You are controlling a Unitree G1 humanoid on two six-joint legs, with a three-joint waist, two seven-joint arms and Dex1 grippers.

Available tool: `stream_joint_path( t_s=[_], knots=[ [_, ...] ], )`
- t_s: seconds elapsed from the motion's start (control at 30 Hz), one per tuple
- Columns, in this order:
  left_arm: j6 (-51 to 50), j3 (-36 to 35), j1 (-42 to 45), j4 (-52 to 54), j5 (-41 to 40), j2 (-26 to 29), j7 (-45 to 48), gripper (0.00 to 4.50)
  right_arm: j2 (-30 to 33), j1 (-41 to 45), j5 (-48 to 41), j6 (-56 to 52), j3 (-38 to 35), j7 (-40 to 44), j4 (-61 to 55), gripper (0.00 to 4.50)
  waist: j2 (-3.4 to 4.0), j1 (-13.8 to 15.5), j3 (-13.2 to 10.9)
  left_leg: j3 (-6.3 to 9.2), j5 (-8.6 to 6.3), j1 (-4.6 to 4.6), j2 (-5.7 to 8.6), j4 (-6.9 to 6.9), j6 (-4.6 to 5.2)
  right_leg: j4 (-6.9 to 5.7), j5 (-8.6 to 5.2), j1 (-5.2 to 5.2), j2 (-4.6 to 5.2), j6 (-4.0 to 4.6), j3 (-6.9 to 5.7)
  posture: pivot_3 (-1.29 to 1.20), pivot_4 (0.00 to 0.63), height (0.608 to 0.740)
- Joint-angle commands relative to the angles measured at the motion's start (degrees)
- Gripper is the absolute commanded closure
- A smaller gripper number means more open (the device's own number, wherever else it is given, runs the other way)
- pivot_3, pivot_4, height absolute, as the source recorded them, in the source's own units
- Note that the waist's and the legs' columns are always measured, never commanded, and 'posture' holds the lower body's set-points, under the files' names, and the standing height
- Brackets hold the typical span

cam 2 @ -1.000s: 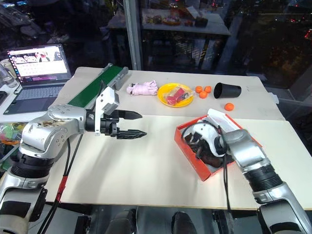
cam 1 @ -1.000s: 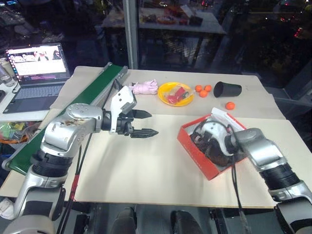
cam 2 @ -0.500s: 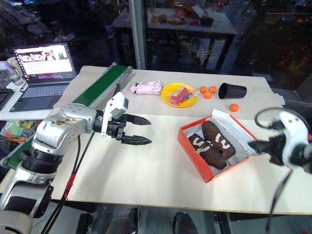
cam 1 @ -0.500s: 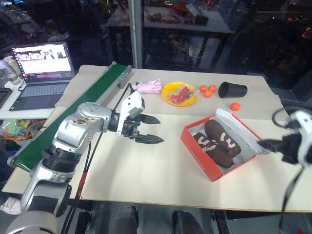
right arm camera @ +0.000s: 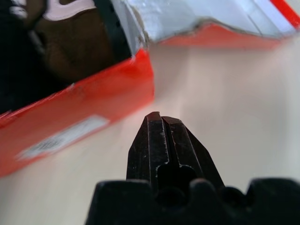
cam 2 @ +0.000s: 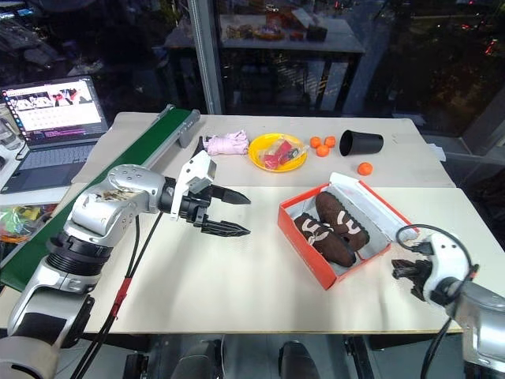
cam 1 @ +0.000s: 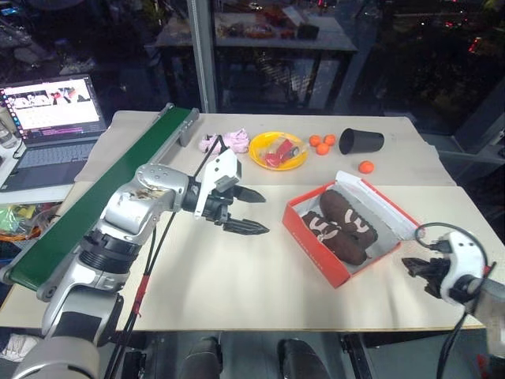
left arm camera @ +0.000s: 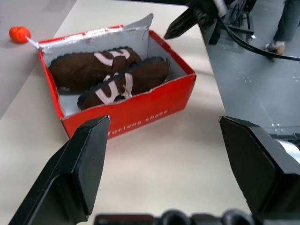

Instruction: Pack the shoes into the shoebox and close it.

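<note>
Both shoes sit side by side in the box, lid open, right half of the table. Left claw spread wide, empty, hanging left of the box. Right claw pinched closed (holding nothing), just beside the box's right corner.

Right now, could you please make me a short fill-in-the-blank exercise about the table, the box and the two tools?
1. Both brown shoes lie inside the red-orange ____.
2. The lid of the shoebox is ____.
3. The right tool, beside the shoebox, has its fingers ____.
4. The red item rests on the ____ plate.

Missing words: shoebox; open; shut; yellow
</note>
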State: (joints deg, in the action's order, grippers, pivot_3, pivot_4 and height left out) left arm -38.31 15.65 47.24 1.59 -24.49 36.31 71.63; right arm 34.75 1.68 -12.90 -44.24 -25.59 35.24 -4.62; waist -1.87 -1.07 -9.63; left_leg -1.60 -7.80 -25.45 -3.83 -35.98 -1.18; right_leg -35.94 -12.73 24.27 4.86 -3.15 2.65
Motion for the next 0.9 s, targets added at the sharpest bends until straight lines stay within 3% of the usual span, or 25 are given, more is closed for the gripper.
stream_joint_path(
  t_s=[0.03, 0.3, 0.47, 0.63, 0.9],
  knots=[
    [-0.83, -1.80, 0.38, 2.56, -0.12, 1.66, 0.02, 0.52, -0.04, 1.58, 0.87, 8.49, 0.36, -1.46, 4.10, 4.48, 0.01, 0.20, 0.00, 0.00, 0.00, 0.00, -0.01, 0.02, 0.00, 0.00, 0.00, 0.01, -0.01, 0.00, -0.01, 0.00, 0.150, 0.740],
    [-2.95, -2.52, -0.23, 5.19, -0.98, 3.01, -0.73, 0.52, -2.21, 3.76, 2.28, 28.59, 0.66, -5.47, 10.53, 4.48, 0.01, 0.22, -0.01, 0.00, 0.00, 0.01, -0.01, 0.00, 0.00, -0.01, 0.00, -0.02, -0.01, -0.01, -0.01, 0.00, 0.150, 0.740],
    [-3.73, -2.29, 0.28, 5.54, -0.99, 2.94, -0.75, 0.52, -6.01, 5.44, -1.56, 38.22, -1.62, -6.87, 13.22, 4.48, 0.02, -0.04, -0.01, 0.01, 0.00, 0.01, -0.01, 0.01, 0.00, -0.01, 0.00, -0.02, -0.03, -0.01, 0.01, 0.00, 0.150, 0.740],
    [-3.57, -1.66, 1.71, 4.62, -0.46, 2.94, 0.21, 0.52, -11.20, 7.18, -14.59, 34.39, -4.62, -4.54, 7.80, 4.48, 0.04, -0.28, -0.02, 0.01, 0.00, 0.04, -0.04, 0.01, 0.00, -0.05, 0.01, -0.02, -0.06, -0.01, 0.03, 0.00, 0.150, 0.740],
    [-3.10, -1.33, 2.69, 3.59, 0.20, 2.92, 1.22, 0.52, -12.61, 3.46, -17.45, 26.85, 2.15, -4.62, -1.13, 4.48, 0.05, 0.05, -0.02, 0.01, 0.00, 0.06, -0.07, 0.02, 0.00, -0.09, -0.01, -0.02, -0.09, 0.01, 0.04, 0.00, 0.150, 0.740]
  ],
)
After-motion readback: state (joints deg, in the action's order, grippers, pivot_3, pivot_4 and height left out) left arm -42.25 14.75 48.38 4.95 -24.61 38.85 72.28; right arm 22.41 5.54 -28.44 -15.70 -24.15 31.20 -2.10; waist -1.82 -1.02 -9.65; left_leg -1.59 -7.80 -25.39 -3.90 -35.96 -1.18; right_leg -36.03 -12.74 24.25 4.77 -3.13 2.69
